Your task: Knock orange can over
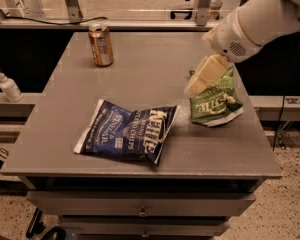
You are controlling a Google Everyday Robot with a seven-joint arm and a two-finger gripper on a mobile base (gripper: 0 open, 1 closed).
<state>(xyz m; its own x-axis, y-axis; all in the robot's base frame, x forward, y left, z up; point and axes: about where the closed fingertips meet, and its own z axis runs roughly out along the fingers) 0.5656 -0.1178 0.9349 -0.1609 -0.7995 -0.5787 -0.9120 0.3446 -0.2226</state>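
Showing 1 grey table (140,79) from above its front edge, with 2 shallow drawers (140,206) stacked under the top, each with a small centre knob. Nearest the front edge, left of centre, a dark blue chip bag (127,132) lies flat, its white lettering running diagonally and its right end crumpled. Further back, near the right edge, a green chip bag (217,104) lies flat with its far end hidden. Over that hidden end hangs the gripper (194,86), a cream-coloured wedge pointing down and to the left. It sits well above the bag, not touching it. How far it is open cannot be told from this angle, and no object is seen held in it. Behind it the white arm (260,19) rises to the upper right corner, with a tan band around the wrist. At the far left of the tabletop, close to the back edge, the orange can (100,45) stands upright, coppery with a pale label patch and a silver top. It is well apart from the gripper and from both bags. Off the table to the left, 1 white pump bottle (9,86) stands on a lower ledge. Beyond the back edge, metal posts (72,1) rise from a rail.
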